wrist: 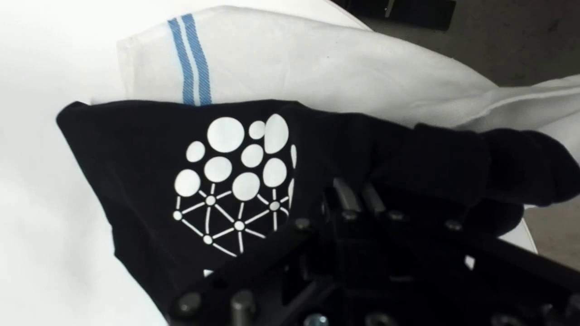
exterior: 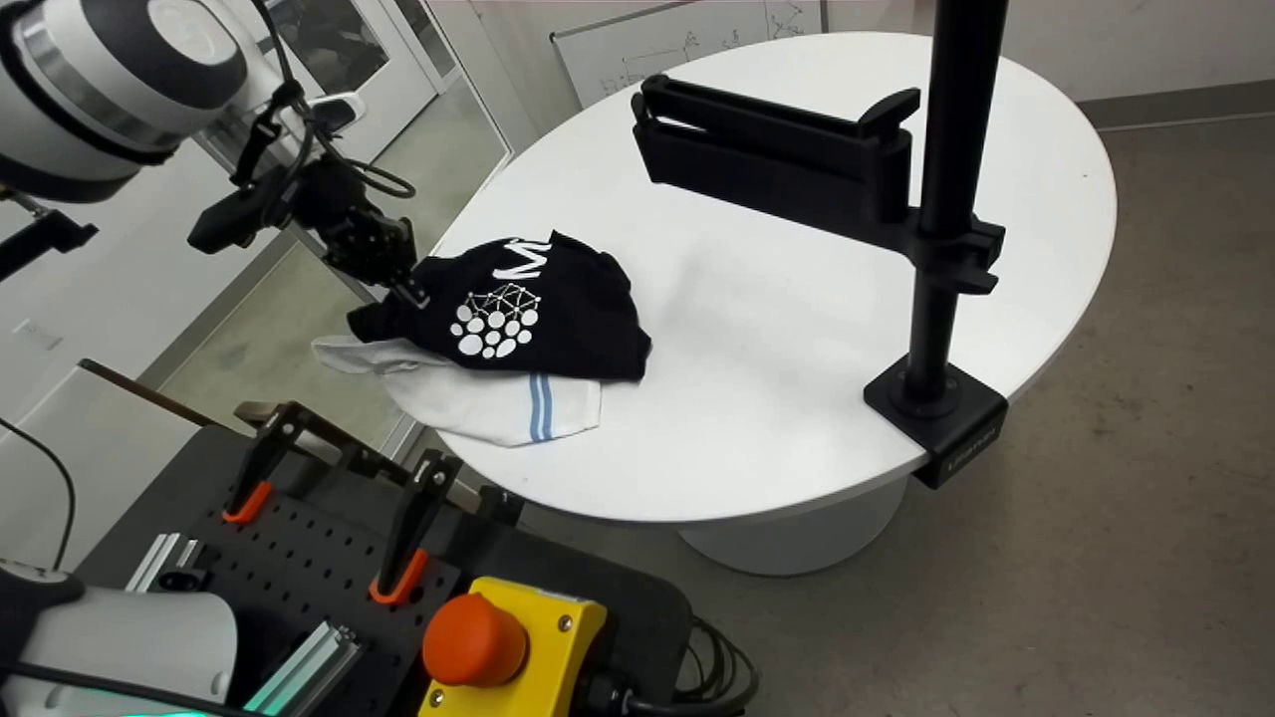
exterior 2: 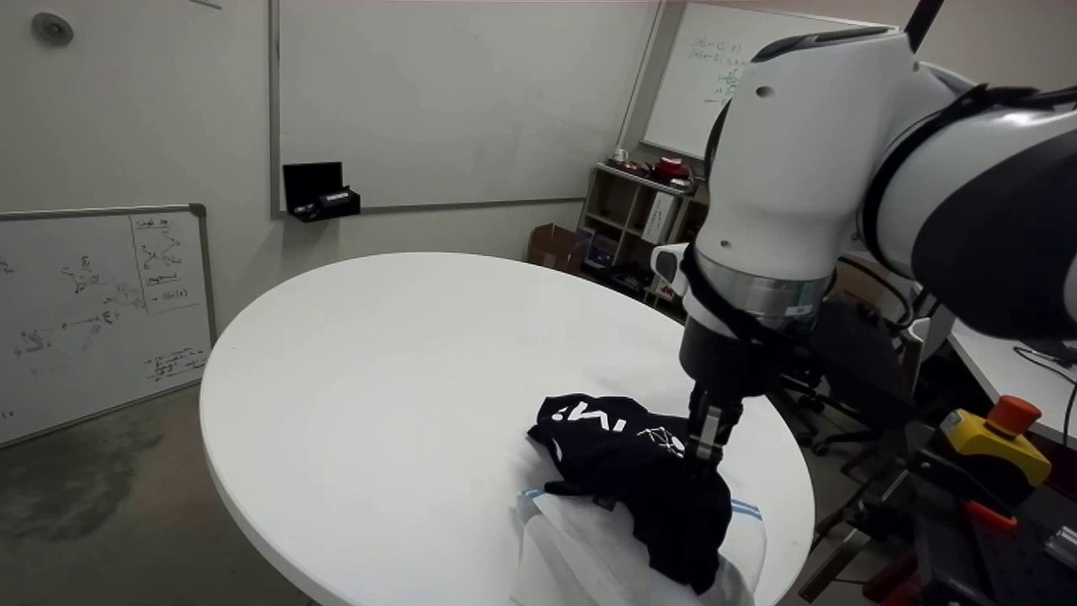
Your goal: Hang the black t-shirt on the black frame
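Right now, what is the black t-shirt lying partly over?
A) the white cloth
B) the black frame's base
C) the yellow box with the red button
A: in the wrist view, the blue stripes of the white cloth disappear under the edge of the black t-shirt.

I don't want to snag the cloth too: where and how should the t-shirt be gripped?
The t-shirt is probably best pinched from above by the fold beside its dot print, where the jaws are: the soft fabric bunches there and should nip easily. Pinch shallowly, as the cloth lies partly beneath.
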Available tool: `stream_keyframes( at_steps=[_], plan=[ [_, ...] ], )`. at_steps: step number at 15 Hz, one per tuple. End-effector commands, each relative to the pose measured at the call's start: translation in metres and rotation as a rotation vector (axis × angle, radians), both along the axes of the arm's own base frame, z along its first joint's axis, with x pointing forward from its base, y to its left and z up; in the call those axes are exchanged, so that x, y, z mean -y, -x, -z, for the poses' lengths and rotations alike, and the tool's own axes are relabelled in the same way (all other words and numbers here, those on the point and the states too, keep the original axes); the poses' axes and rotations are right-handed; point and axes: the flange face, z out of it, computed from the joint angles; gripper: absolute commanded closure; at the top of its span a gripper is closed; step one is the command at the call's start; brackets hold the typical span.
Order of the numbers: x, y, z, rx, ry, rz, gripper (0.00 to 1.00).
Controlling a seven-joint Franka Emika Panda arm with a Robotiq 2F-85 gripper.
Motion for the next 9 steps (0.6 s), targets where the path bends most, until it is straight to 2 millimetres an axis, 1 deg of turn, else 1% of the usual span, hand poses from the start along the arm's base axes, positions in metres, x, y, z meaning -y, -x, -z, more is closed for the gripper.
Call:
stream_keyframes(
  at_steps=[1,4,5,6,7,9],
  plan=[
    [0.027,0.034,-0.052,0.068,-0.058,0.041,0.99],
    [0.041,0.058,-0.083,0.145,-0.089,0.063,0.99],
    [0.043,0.054,-0.099,0.168,-0.092,0.071,0.99],
    [0.039,0.027,-0.113,0.201,-0.097,0.083,0.99],
    [0.042,0.027,-0.130,0.233,-0.106,0.091,0.99],
    [0.046,0.016,-0.166,0.316,-0.127,0.111,0.99]
  ],
)
